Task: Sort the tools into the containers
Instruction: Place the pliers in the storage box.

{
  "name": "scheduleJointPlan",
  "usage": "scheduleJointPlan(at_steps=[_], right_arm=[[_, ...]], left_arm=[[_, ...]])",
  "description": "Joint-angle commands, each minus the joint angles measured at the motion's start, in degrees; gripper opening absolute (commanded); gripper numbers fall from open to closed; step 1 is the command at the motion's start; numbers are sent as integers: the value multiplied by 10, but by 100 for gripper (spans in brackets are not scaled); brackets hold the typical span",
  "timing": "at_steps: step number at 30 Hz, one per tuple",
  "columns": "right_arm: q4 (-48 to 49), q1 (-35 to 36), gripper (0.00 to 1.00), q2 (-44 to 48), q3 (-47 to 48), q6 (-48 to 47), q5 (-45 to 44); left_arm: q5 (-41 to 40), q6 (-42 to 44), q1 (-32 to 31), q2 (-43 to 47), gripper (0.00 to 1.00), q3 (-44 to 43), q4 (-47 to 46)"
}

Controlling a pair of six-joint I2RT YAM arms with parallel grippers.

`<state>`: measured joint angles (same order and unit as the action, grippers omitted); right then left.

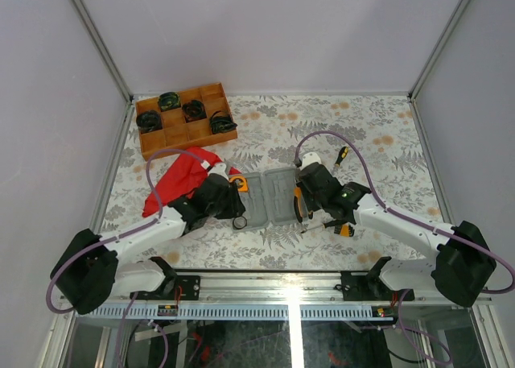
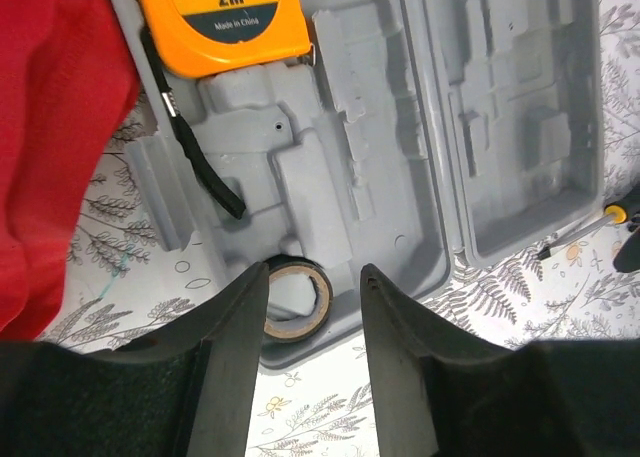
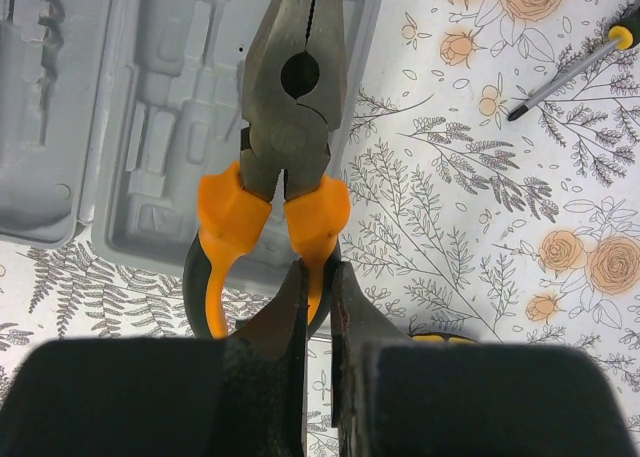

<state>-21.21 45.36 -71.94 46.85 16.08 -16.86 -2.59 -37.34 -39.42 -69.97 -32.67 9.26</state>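
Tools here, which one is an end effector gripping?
The orange-handled pliers, pinched by one handle in the right end effector; the tape measure and screwdrivers lie loose.

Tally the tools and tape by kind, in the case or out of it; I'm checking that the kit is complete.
Pliers: 1
Screwdrivers: 2
Tape measure: 1
Tape roll: 1
Yellow-and-black tool: 1
Total: 6
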Motion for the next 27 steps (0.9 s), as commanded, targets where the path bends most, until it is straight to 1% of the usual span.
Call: scheduleJointPlan(at_steps=[1, 3, 7, 11, 23, 25, 27], right_arm=[[38, -4, 0, 15, 9, 8, 3], [40, -4, 0, 16, 7, 11, 5], [49, -4, 0, 23, 1, 13, 10], [48, -4, 0, 25, 2, 14, 20], [45, -4, 0, 32, -8, 37, 14], [42, -4, 0, 32, -6, 38, 13], [40, -4, 0, 32, -5, 38, 11]], left_arm=[[-58, -3, 3, 37, 41, -1, 35], [-75, -13, 3, 35, 40, 3, 47], [-106, -34, 4, 19, 36, 7, 67], [-124, -46, 4, 8, 36, 14, 70], [-78, -4, 9, -72, 35, 9, 4], [-70, 2, 11, -85, 34, 5, -5], [-66, 7, 13, -98, 30, 0, -10]])
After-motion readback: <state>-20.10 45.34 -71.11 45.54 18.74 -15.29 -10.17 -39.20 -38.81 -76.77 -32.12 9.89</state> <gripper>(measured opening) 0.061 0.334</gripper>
